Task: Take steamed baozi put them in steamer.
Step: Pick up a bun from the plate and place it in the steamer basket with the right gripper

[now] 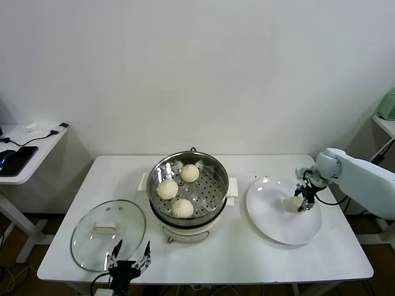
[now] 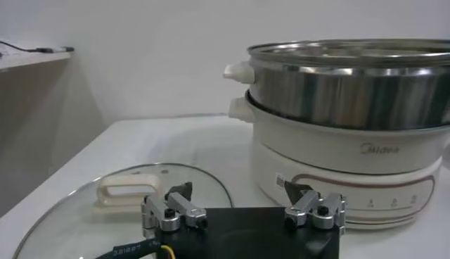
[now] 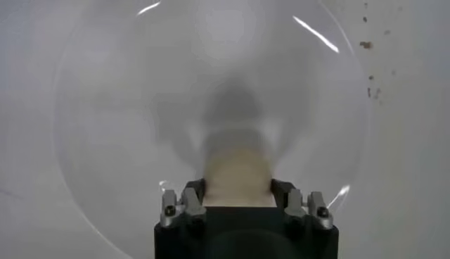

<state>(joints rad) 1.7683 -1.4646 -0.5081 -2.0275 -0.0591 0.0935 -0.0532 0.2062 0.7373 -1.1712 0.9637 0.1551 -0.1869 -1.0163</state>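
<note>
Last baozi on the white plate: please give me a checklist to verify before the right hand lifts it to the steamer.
1. Right hand is around the last baozi: ok, its fingers stand on both sides of the bun in the right wrist view.
2. Firm grip: cannot tell, contact of the fingers is not clear.
3. Baozi not yet lifted from the white plate: ok, it looks still resting there.
4. Steamer is open: ok, the glass lid lies on the table beside it.
5. Free place on the tray: ok, three baozi inside, room on the right part.
6. Left hand away from the path: ok, it is near the lid.
</note>
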